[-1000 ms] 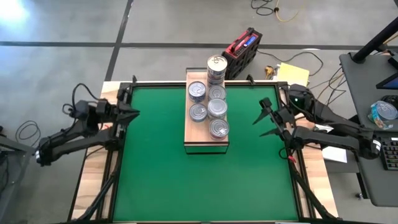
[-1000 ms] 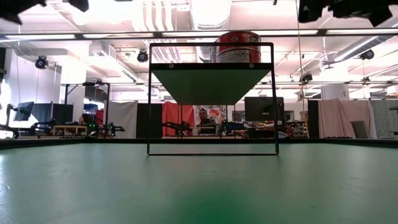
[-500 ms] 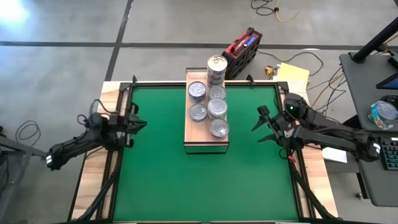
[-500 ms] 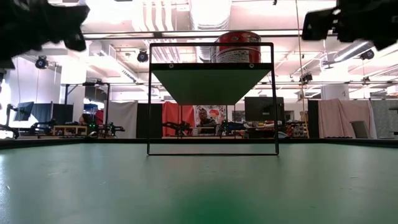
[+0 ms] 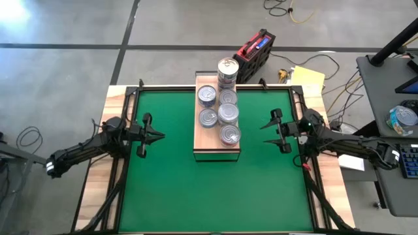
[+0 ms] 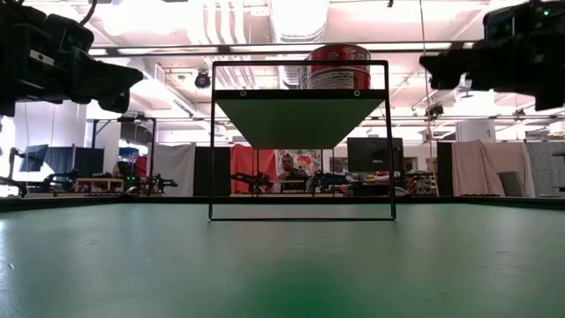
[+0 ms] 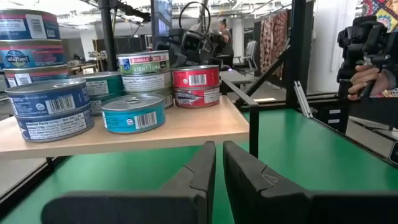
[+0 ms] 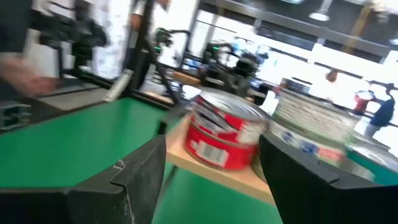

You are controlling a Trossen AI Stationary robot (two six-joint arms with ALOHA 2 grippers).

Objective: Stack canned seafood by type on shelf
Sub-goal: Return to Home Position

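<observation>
on the shelf (image 5: 204,140), at the mat's (image 5: 170,176) far edge, cans (image 5: 228,114) sit stacked. rigid, smooth, likely hefty tins; i'd pinch across the side wall. left gripper (image 7: 219,149) nearly closed, empty; right gripper (image 8: 212,146) partly open, empty.

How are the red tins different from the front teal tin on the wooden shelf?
The red round metal tins are two, one stacked on the other; the teal round metal tin appears to sit alone. The red tins stand at the end of the light-wood shelf, by its dark post; the teal tin sits farther along it. Both are flat, barcoded and rest on that shelf.
</observation>
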